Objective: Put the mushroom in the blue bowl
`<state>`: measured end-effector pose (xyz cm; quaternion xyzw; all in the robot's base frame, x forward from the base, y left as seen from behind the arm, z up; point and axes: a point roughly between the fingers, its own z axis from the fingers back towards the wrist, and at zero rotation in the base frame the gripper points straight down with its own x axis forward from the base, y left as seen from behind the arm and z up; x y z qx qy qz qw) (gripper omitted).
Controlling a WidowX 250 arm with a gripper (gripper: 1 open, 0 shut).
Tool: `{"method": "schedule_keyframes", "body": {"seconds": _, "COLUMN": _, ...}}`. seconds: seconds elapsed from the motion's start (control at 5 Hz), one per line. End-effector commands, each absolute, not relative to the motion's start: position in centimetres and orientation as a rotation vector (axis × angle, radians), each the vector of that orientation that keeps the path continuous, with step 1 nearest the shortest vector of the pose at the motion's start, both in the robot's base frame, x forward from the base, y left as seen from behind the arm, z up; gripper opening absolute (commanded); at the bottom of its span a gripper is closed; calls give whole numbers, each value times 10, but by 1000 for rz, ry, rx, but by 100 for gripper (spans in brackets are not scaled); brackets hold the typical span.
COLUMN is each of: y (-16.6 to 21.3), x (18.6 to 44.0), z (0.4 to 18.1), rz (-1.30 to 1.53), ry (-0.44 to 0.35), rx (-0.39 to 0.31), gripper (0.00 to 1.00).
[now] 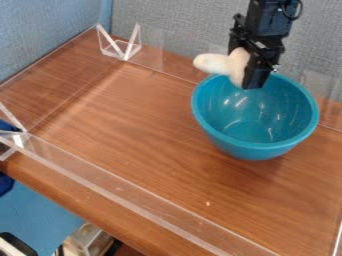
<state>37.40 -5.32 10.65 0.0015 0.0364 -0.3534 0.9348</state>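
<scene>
The wooden table (120, 130) fills most of the view, its brown top walled by a low clear plastic fence (127, 200) that runs along the near edge and up the left and far sides. A wide stretch of bare wood lies open to the left of and in front of the blue bowl (257, 115), which sits on the right half of the table, upright, mouth facing up, its right rim close to the table's right edge. At the far left corner stands a clear triangular stand (118, 42), well apart from the bowl.

The gripper (249, 66) hangs down from the top of the view over the bowl's far rim, its dark fingers pointing at the bowl's mouth. It is clamped on the mushroom (219, 65), which is held in the air above the far left part of the rim, not touching the bowl. The mushroom lies roughly level, its long axis running left to right: the pale rounded end sticks out to the left of the fingers, the other end held between them.
</scene>
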Motion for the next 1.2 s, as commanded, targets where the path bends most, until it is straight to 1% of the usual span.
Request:
{"method": "schedule_keyframes", "body": {"seconds": 0.0, "y": -66, "x": 385, "z": 131, "rz": -673, "ry": 1, "rx": 22, "gripper": 100}}
{"method": "schedule_keyframes", "body": {"seconds": 0.2, "y": -79, "x": 390, "z": 135, "rz": -649, "ry": 14, "rx": 25, "gripper": 100}}
{"method": "schedule_keyframes", "body": {"seconds": 0.6, "y": -75, "x": 378, "z": 135, "rz": -709, "ry": 46, "rx": 42, "gripper": 100}}
{"method": "schedule_keyframes", "body": {"seconds": 1.0, "y": -53, "x": 358, "z": 146, "rz": -670, "ry": 64, "rx": 38, "gripper": 100}}
